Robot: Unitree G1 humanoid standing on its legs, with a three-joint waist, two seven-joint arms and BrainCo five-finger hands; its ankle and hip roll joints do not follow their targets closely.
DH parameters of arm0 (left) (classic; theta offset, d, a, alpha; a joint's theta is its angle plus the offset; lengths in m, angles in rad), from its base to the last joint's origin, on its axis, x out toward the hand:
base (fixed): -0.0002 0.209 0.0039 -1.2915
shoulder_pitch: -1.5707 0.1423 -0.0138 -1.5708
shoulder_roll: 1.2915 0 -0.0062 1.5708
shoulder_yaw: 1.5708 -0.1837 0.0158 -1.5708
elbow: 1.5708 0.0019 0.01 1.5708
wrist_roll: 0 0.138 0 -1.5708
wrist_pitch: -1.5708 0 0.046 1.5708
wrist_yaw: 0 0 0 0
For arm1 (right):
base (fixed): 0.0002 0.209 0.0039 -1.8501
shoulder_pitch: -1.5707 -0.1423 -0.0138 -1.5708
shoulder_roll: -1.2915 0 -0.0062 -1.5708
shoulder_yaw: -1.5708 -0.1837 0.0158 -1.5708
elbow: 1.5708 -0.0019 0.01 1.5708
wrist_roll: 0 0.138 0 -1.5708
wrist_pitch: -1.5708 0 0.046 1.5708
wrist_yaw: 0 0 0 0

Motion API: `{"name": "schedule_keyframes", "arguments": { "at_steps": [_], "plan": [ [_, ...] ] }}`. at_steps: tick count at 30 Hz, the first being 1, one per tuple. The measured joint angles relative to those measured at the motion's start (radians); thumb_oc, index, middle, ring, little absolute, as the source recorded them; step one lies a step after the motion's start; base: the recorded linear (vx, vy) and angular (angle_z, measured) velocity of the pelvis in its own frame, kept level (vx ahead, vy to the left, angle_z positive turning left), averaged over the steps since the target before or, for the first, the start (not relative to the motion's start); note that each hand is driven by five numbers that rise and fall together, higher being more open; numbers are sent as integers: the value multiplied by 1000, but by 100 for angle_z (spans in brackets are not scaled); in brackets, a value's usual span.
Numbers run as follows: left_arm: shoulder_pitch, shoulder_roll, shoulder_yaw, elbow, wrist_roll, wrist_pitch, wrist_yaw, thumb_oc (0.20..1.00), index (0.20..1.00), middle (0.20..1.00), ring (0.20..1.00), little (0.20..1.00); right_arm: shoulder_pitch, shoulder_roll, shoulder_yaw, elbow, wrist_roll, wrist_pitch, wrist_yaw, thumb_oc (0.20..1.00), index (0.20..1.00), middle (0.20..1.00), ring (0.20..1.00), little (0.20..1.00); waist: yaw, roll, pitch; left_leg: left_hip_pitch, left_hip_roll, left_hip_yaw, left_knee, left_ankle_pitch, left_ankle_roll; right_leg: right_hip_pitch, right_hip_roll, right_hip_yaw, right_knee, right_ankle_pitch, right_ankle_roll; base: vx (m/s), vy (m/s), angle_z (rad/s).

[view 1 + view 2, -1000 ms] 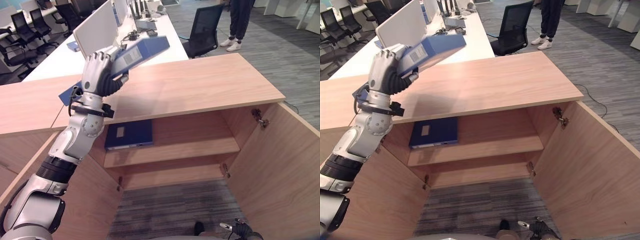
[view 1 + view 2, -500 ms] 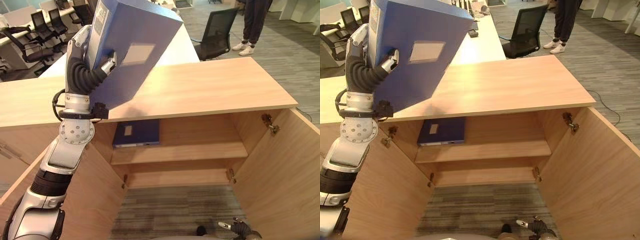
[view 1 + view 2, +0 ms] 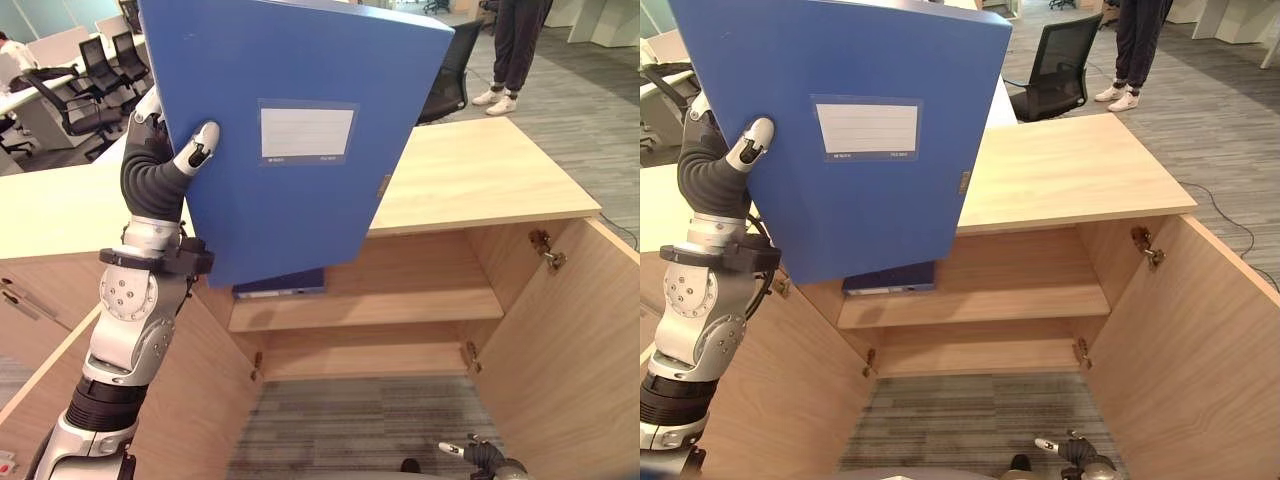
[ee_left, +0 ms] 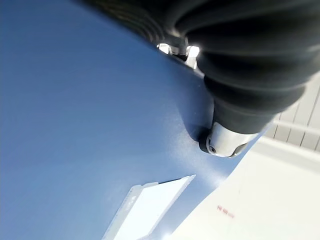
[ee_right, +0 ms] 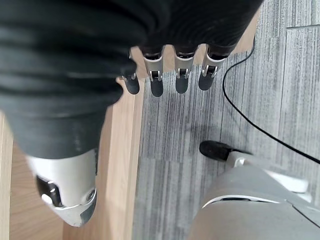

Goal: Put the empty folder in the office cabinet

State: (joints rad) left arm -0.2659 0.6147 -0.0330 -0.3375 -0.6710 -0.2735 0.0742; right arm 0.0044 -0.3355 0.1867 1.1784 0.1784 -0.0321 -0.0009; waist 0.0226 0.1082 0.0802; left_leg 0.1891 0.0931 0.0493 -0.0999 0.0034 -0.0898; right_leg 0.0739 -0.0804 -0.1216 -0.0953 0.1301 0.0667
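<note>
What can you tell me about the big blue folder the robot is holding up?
The blue folder is a large, flat box file with a smooth, plastic-looking cover and a white lined label on its face. A small metal clasp sits on its right edge. It is held up in the air, tilted, above the open wooden cabinet. The left hand grips its left edge, with the thumb pressed on the front cover.

Both eye views look down from the head onto the open cabinet (image 3: 480, 300) and its worktop (image 3: 1080, 170), sharing that scene. The left wrist view sits tight against the blue folder (image 4: 75, 125); the right wrist view faces the floor (image 5: 200, 125).
</note>
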Motion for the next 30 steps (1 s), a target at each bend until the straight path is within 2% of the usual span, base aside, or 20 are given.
{"name": "schedule_keyframes", "arguments": {
  "at_steps": [3, 13, 16, 23, 24, 26, 30],
  "plan": [
    [35, -34, 0, -3, -69, 1, -26, 200, 200, 200, 200, 200, 0, 0, 0, 1, -1, 1, 3, 1000, 1000, 1000, 1000, 1000, 3, -2, 0, 0, 0, 0, 0, 0, 1, 0, 0, 0, 0, 0, 0, 0, 0, 0],
    [128, -42, -7, -2, -75, 55, -86, 200, 200, 200, 200, 200, -6, -1, 0, -25, 22, 6, 14, 1000, 1000, 1000, 1000, 1000, 17, -16, 4, 0, -1, -1, 0, 6, 3, 0, 0, 0, 0, 0, 0, 2, 3, 0],
    [168, -64, -16, 7, -70, 84, -101, 200, 200, 200, 200, 200, 1, -3, 0, -137, 84, 15, 31, 1000, 1000, 1000, 1000, 1000, 13, -20, 6, 1, 0, 0, 0, 5, 4, 0, 1, 1, 0, 0, 0, 12, 3, 0],
    [245, -69, -16, 70, -61, 123, -141, 200, 200, 200, 200, 200, 78, -79, -42, -746, 281, -16, 97, 1000, 1000, 1000, 1000, 1000, 14, -27, 13, 1, 0, 12, 0, 4, 6, -4, 1, 9, 0, 0, 0, 2, 12, -2],
    [245, -68, -16, 72, -58, 124, -144, 200, 200, 200, 200, 200, 71, -82, -48, -755, 288, -32, 107, 1000, 1000, 1000, 1000, 1000, 12, -32, 16, 3, 0, 16, 0, 3, 6, -4, 1, 11, 0, 0, 1, 14, 15, -7],
    [245, -68, -13, 73, -46, 125, -155, 200, 200, 200, 200, 200, 87, -97, -68, -849, 337, -8, 122, 1000, 1000, 1000, 1000, 1000, 12, -37, 21, 4, 0, 20, 0, 2, 7, -5, 2, 17, 0, 0, 1, 1, 7, -8],
    [244, -68, -13, 97, -18, 132, -181, 200, 200, 200, 200, 200, 82, -112, -70, -944, 396, -9, 176, 1000, 1000, 1000, 1000, 1000, -4, -42, 24, 8, -1, 27, 0, -1, 10, -6, 2, 25, 0, 1, 1, -4, 5, -6]
  ]
}}
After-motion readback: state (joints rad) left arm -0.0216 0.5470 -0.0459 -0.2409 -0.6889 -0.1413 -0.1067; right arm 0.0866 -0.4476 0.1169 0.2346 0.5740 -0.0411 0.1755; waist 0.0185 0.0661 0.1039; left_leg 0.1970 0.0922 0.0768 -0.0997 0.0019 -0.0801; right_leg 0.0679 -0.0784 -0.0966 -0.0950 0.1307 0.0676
